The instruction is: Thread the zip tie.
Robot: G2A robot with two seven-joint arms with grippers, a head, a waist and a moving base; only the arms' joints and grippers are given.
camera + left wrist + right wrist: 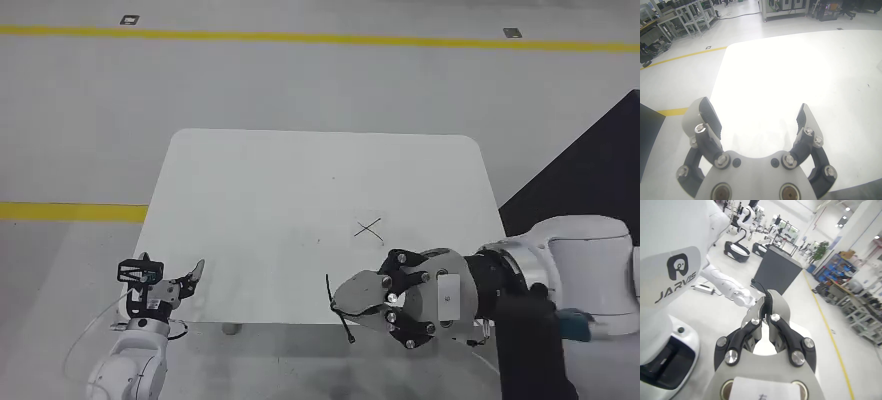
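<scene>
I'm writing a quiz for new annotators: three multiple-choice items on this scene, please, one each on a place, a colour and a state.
1. Where is the zip tie?
A. in a box
B. held in the right gripper
C. looped around a cable

2. What colour is the zip tie?
A. white
B. black
C. yellow

3. The fingers of the left gripper are:
A. open and empty
B. shut on the tie
C. shut and empty

Answers:
1 B: the right wrist view shows its fingers closed on it.
2 B: it is black throughout.
3 A: they stand wide apart with nothing between.
</scene>
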